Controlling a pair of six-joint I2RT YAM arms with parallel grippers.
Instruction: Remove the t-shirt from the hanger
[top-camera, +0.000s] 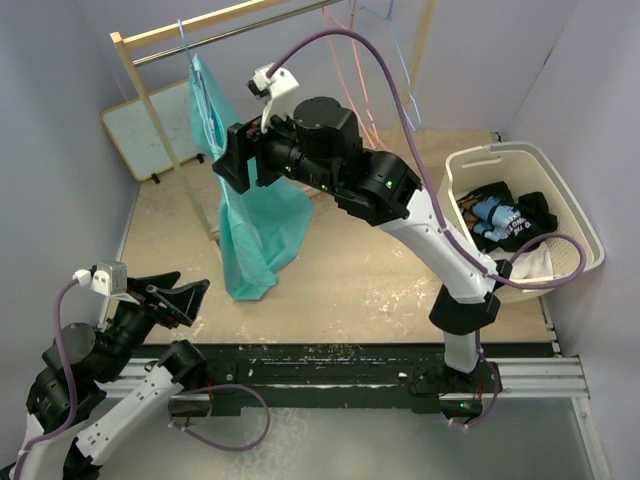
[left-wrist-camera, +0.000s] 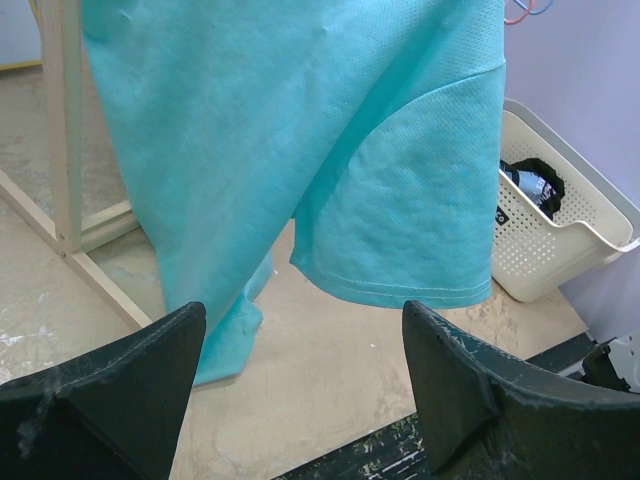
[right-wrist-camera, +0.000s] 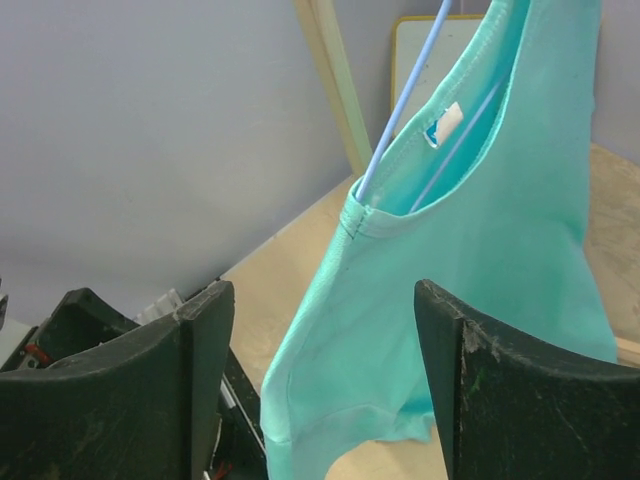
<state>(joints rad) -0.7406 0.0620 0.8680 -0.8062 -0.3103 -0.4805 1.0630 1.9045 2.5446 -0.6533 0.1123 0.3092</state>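
Beyond my right gripper's (right-wrist-camera: 320, 300) spread jaws hung t-shirt (right-wrist-camera: 480, 250) collar and hanger (right-wrist-camera: 401, 100). I judged: pinch cloth only. Left gripper (left-wrist-camera: 302, 315) spread too.

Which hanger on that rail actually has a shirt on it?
The blue hanger at the left end of the rail, inside the collar of the teal t-shirt. The pink and blue hangers further right hang bare.

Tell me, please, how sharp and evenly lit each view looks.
Top external: even, soft light, t-shirt sharp, no glare. Left wrist: fabric weave crisp, left gripper dark and slightly soft. Right wrist: hanger sharp, right gripper in shade.
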